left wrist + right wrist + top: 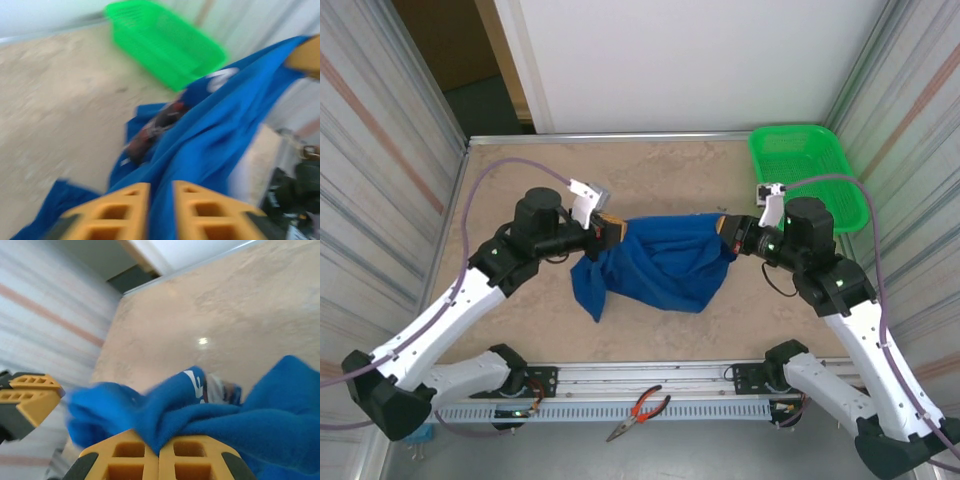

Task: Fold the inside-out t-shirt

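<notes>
Roughly at the middle of the worktop (660, 175), the inside-out t-shirt (665, 265) hangs as a bunched band of royal-blue cloth between the two arms. Its lower folds sag toward the surface, and a loose tail droops at the left end. Whether the lowest cloth touches the worktop cannot be told from above. A small white print mark (197, 385) shows on a fold in the right wrist view.

The left pincer (610, 232) has just let go of the shirt's left end. Its wrist view is blurred, but blue cloth shows beyond the two yellow fingers (120, 207), which stand slightly apart. The right pincer (728, 232) grips the right end, with its fingers (125, 455) pressed together on a thin pinch of cloth.

Beyond the shirt, a green mesh basket (798, 128) sits at the far right corner, well apart from the cloth. A pair of red-handled pliers (640, 408) lies on the metal rail at the near edge, between the arm bases.

The step in hand looks like lifting and spreading — no fold has been made, and the shirt is crumpled rather than flat. The next move probably calls for taking a new hold of the cloth with the left pincer before folding.
</notes>
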Controlling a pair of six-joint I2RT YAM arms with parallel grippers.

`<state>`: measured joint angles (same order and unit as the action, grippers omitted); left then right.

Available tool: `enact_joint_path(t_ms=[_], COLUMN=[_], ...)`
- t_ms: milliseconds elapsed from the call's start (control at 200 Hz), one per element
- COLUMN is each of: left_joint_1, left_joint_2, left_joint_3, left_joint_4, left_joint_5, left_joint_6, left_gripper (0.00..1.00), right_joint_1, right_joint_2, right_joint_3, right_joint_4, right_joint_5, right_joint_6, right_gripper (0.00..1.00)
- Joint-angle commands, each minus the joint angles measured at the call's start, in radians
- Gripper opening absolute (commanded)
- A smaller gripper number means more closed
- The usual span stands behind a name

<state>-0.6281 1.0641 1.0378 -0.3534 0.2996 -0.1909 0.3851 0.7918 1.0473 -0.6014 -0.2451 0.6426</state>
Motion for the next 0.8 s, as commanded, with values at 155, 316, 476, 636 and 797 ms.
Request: enact_joint_path(t_ms=[155,316,476,636,797], left_joint_1=[-0.11,-0.278,-0.417,-0.504,-0.515], left_joint_2=[0.007,0.076,0.247,0.446,0.568], left_joint_3=[-0.107,-0.125,-0.067,0.026,0.082], left_joint_4=[0.051,0.213,0.323,0.419,0.526], left_joint_5=[-0.339,-0.462,-0.529,-0.637,-0.67], left_joint_6=[0.008,0.045,0.081,0.097,0.088], left_gripper=[0.67,0.73,0.76,0.79,0.83], right_joint_1=[-0.027,-0.015,0.018,0.065,0.095], right_joint_2=[0.055,0.073,0.079,0.091,0.104], right_joint_3=[0.033,0.022,0.007,0.009,0.011], right_joint_4=[0.024,0.032,0.051,0.064,0.074], right_joint_5=[0.028,0.027,0.052,0.087,0.099], right_joint_6=[0.014,0.014,0.033,0.042,0.05], right_gripper=[0.0,0.0,0.0,0.0,0.0])
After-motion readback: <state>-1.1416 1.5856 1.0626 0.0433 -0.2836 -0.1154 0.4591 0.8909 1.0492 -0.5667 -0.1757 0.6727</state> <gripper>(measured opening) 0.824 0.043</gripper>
